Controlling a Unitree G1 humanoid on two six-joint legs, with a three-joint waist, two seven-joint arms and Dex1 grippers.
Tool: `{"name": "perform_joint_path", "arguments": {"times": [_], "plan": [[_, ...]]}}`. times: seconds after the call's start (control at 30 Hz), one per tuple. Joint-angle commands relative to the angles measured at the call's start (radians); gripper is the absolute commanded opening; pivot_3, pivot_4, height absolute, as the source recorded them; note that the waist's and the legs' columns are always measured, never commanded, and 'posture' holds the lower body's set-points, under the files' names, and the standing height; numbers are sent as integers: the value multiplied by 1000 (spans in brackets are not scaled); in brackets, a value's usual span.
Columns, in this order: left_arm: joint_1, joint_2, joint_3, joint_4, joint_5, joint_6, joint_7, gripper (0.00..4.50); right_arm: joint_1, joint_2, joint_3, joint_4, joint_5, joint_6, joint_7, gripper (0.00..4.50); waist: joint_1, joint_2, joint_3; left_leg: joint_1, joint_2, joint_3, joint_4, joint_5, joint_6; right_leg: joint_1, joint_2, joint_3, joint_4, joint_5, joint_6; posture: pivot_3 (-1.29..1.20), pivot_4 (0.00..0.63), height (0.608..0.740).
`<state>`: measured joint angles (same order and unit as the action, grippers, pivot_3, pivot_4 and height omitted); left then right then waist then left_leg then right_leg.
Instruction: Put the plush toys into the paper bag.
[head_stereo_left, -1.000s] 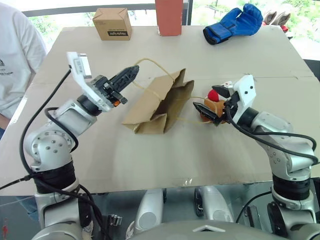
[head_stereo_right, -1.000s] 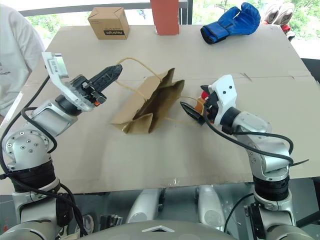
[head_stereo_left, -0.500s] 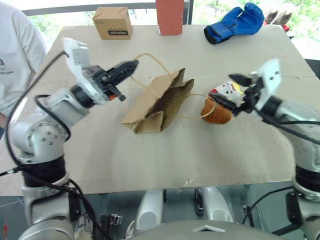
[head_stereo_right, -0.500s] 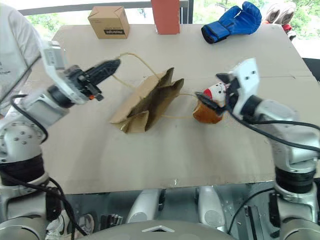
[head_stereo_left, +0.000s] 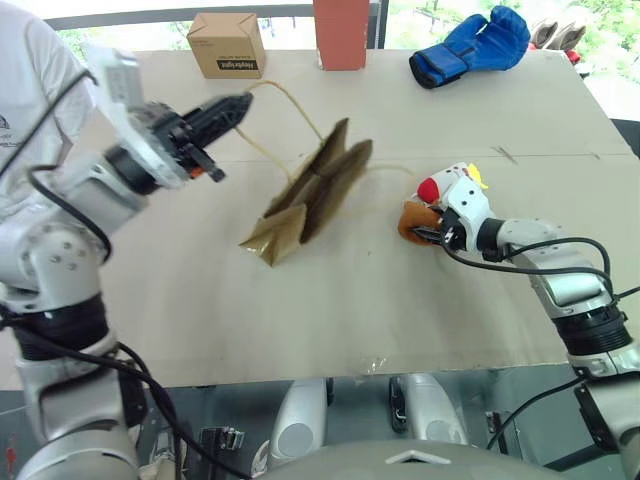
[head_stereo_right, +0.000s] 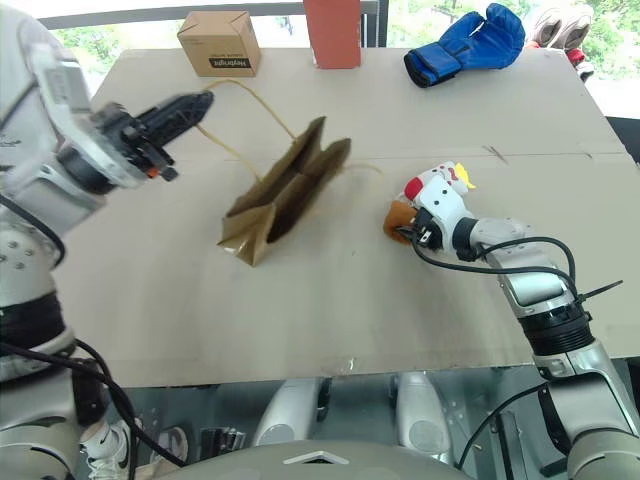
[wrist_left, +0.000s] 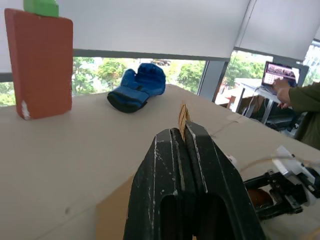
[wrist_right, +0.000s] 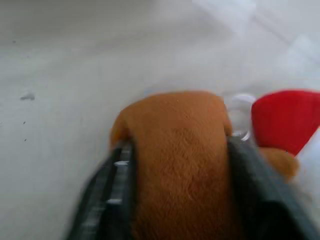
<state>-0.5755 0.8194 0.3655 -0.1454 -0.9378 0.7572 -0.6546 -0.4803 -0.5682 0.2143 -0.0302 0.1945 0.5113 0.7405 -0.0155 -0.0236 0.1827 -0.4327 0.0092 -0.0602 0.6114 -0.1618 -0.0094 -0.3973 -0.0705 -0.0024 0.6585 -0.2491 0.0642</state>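
My left gripper (head_stereo_left: 238, 104) is shut on a twisted loop handle (wrist_left: 183, 116) of the brown paper bag (head_stereo_left: 305, 195). It holds the handle up at the left, so the bag's mouth end tilts off the table while its base rests on it. Right of the bag, my right gripper (head_stereo_left: 424, 231) is low on the table, shut on the orange-brown plush toy (wrist_right: 175, 135), which fills the gap between its fingers. The white doll with the red end (head_stereo_left: 429, 189) and a yellow crown lies against that toy, partly behind my right hand.
Along the table's far edge stand a small printed cardboard box (head_stereo_left: 225, 45), a red block (head_stereo_left: 340, 33) and a blue boxing glove (head_stereo_left: 468, 45). A person in a white shirt (head_stereo_left: 28, 95) stands at the left edge. Bare cardboard tabletop (head_stereo_left: 330, 310) lies in front of the bag.
My left gripper has pulled the handle up and to the left, tilting the bag up. My right gripper has dropped down and closed on the orange-brown plush toy.
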Motion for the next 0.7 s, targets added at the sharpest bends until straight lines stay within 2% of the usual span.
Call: {"name": "perform_joint_path", "arguments": {"times": [0.03, 0.07, 0.13, 0.27, 0.4, 0.47, 0.53, 0.6, 0.67, 0.7], "plan": [[-55, 76, 45, 52, 9, -14, -89, 0, 39, 2, -41, -65, 22, 0, 10, 402, -1, 0, 0, 0, 0, 0, 0, 0, 0, 0, 0, 0, 0, 0, 0, 0, 150, 714], [-69, 92, 44, 64, 7, -7, -110, 0, 49, 3, -58, -82, 28, 3, 0, 17, -1, 0, 0, 0, 0, 0, 0, 0, 0, 0, 0, 0, 0, 0, 0, 0, 150, 714], [-98, 103, 37, 73, -3, 9, -130, 0, 78, 8, -113, -143, 70, 11, -4, 17, 4, 0, 0, 0, 0, 0, 0, 0, 0, 0, 0, 0, 0, -2, -2, 0, 150, 714], [-109, 25, -4, 25, -14, 17, -102, 0, 115, 42, -311, -320, 261, 123, -57, 17, 7, 0, 2, -1, -1, 0, 0, 0, 0, 0, -2, 0, 0, -2, -3, 0, 150, 714], [-102, -101, -53, -9, -23, 20, -64, 0, 20, 67, -439, -462, 474, 240, -124, 17, 5, 0, 2, -1, 0, 0, 0, 0, 0, 0, -1, 0, 0, 0, 0, 0, 150, 714], [-98, -148, -73, -19, -20, 22, -49, 0, -53, 53, -458, -487, 510, 274, -161, 17, 0, 0, 2, -1, 0, -1, 0, 0, 0, 0, -1, 0, 1, 0, 0, 0, 150, 714], [-90, -173, -80, -18, -17, 23, -40, 0, -96, 35, -440, -493, 497, 281, -184, 17, -1, 0, 2, 0, 1, -1, 0, 0, 0, 0, -1, 0, 1, 0, 0, 0, 150, 714], [-62, -190, -99, -8, 10, 9, -50, 0, -151, 30, -366, -476, 435, 261, -202, 17, -2, 0, 2, 0, 0, 0, 0, 0, 0, 0, 0, 0, 1, 0, 0, 0, 150, 714], [-23, -219, -124, 11, 48, -24, -61, 0, -207, 50, -216, -403, 304, 195, -213, 17, -7, 0, 2, 0, 0, 0, -1, 0, 0, -1, 0, 0, 1, 0, 0, 0, 150, 714], [-4, -241, -129, 13, 51, -32, -58, 0, -226, 61, -91, -338, 198, 139, -207, 17, -8, 0, 2, 1, 0, 1, -1, 0, 0, -1, 0, 1, 1, 0, 0, 0, 150, 714]]}}
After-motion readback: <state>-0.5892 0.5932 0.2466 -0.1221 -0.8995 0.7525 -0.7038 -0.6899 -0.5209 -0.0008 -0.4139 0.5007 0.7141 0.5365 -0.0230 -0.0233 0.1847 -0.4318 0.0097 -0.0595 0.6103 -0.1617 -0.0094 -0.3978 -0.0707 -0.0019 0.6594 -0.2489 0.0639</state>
